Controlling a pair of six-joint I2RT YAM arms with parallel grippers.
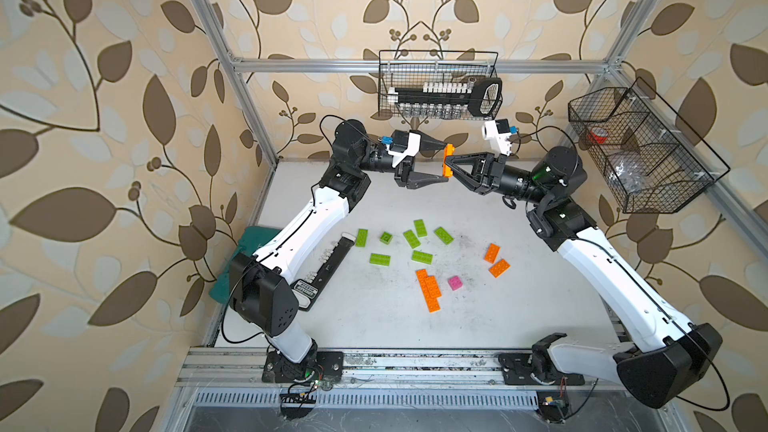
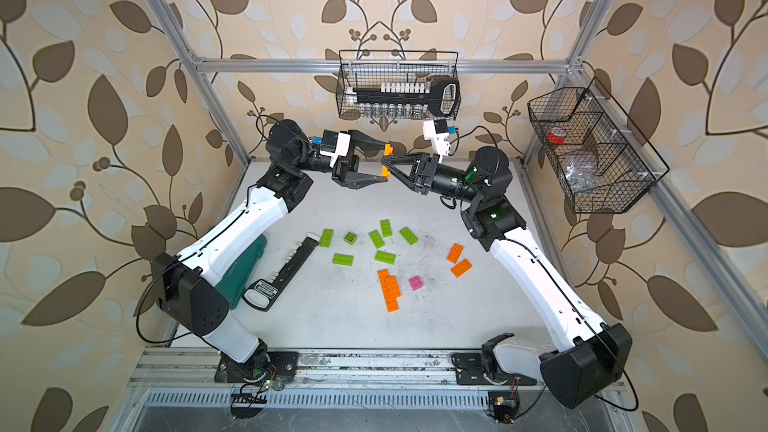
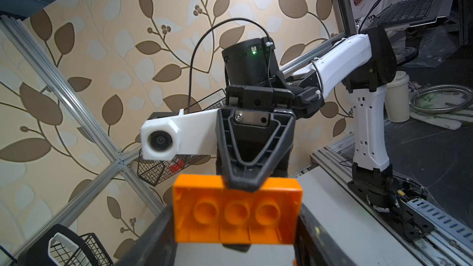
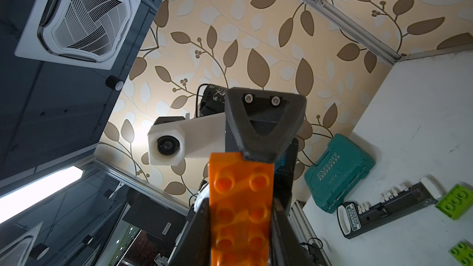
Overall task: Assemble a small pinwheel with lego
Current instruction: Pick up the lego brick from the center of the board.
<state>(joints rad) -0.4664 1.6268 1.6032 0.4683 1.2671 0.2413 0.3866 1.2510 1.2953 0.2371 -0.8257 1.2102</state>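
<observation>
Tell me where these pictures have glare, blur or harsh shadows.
In both top views, even light, only faint shadows on the table. In the right wrist view, the strip light is blown out and the close brick looks soft. In the left wrist view, it looks sharp.

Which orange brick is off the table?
The orange brick up in the air between the left gripper and right gripper; the other orange bricks all lie on the table.
</observation>
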